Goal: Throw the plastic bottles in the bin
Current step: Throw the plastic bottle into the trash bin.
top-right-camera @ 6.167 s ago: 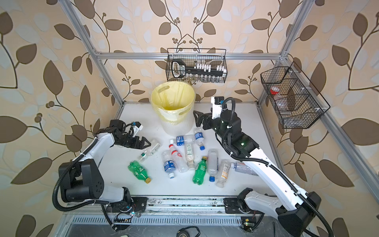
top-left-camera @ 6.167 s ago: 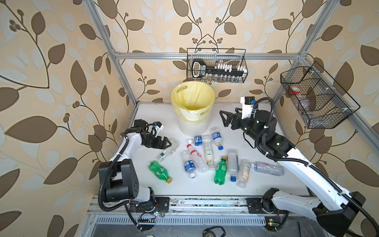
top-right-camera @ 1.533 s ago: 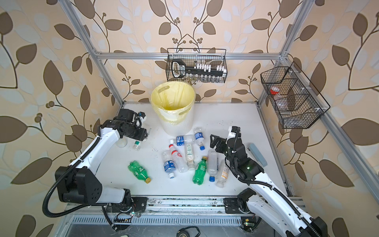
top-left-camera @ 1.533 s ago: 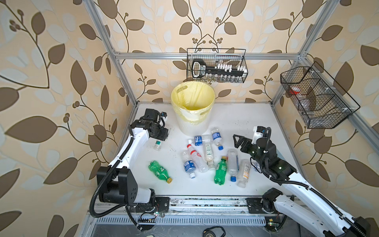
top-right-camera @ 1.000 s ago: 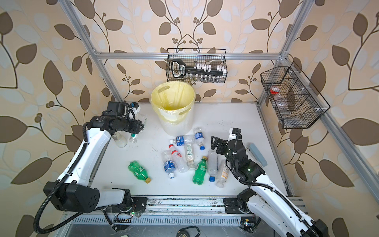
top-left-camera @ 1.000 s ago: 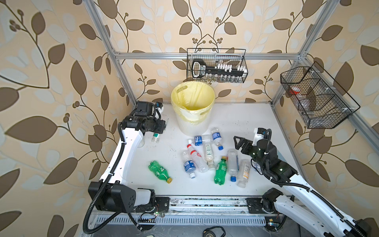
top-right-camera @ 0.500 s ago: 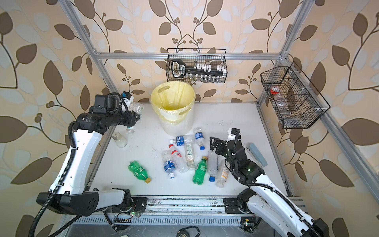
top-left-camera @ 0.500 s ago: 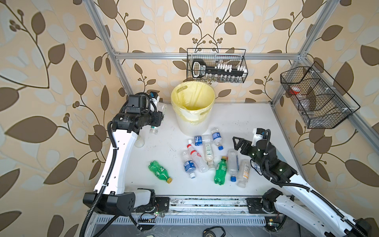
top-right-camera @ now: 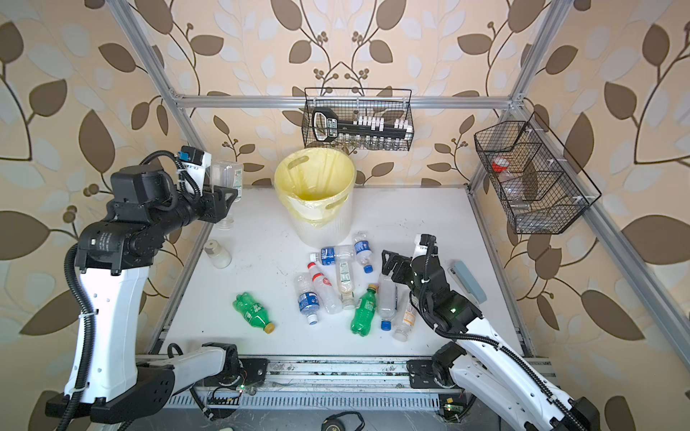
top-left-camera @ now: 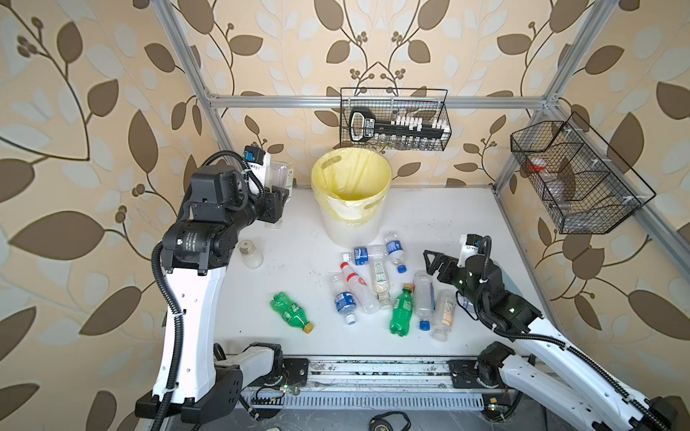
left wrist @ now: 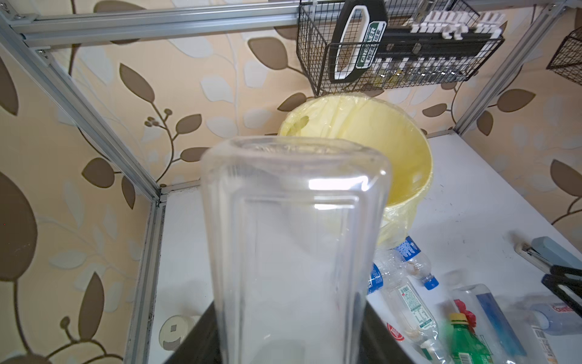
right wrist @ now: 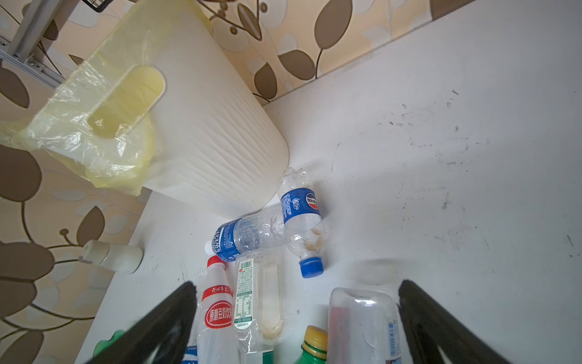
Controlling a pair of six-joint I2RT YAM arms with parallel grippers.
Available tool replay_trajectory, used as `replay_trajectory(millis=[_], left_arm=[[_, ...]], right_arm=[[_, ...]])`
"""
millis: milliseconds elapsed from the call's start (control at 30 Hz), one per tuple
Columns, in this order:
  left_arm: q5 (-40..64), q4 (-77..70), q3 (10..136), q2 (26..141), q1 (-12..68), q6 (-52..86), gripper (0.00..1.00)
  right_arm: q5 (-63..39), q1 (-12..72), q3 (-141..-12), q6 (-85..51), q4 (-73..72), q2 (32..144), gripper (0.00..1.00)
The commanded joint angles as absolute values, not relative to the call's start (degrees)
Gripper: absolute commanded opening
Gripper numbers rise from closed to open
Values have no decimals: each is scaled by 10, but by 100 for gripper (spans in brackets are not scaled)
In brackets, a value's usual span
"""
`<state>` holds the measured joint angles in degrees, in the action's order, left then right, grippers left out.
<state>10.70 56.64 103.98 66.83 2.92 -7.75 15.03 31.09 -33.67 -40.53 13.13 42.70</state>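
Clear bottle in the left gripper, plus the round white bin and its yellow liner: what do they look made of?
Clear squarish bottle: thin transparent plastic, glossy; the background shows through and highlights sit on moulded ridges.
Round white ribbed bin: likely rigid moulded plastic, satin; wavy ribs, cut-out handle.
Pale yellow liner bag: thin plastic film; translucent, wrinkled, folded over the rim.
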Motion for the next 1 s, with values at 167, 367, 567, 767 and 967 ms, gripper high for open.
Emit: replay_trajectory(millis=[167, 367, 567, 767, 967], left_arm=[[163, 571, 1013, 653, 25, -58, 38], [190, 532, 1063, 710, 27, -23, 36], [176, 495, 1223, 895, 79, 24, 34], [178, 557, 1493, 1101, 104, 71, 99], [128, 517, 1452, 1014, 98, 37, 99]], right_arm=[[161, 314, -374, -408, 136, 429, 100], [161, 315, -376, -410, 141, 428, 100], [179, 316, -378, -408, 159, 414, 100], [187, 317, -390, -405, 175, 410, 100], [206, 317, -387, -399, 193, 389, 100]])
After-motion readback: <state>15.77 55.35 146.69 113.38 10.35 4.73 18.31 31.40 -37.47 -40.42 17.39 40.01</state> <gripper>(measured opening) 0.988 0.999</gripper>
